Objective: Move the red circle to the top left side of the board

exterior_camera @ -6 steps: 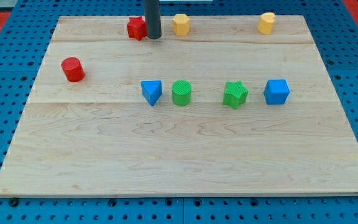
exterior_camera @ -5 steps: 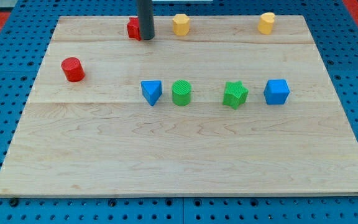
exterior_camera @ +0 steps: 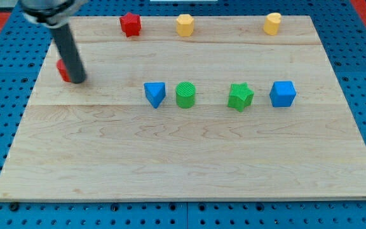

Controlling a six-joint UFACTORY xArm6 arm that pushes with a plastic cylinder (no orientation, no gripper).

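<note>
- Pressing my tip (exterior_camera: 77,81) against the right side of the red circle (exterior_camera: 61,70), I hide most of that block behind my rod; only a sliver shows to my tip's left, near the left edge of the table (exterior_camera: 170,165).
- I carry no pincer at all, only the rod, so there is nothing to stand apart or together; I can only push.
- Risk one: from this side a push sends the circle further left, and the edge is near, so it could slide off the table instead of going up to the top left corner.
- Risk two: a round block tends to roll off the tip if I push off-centre, so it may slip past me.
- The red star (exterior_camera: 130,24) sits up and to my right, well apart; I judge it safe unless I swing wide.
- The blue triangle (exterior_camera: 155,93) lies to my right, out of the way.
</note>
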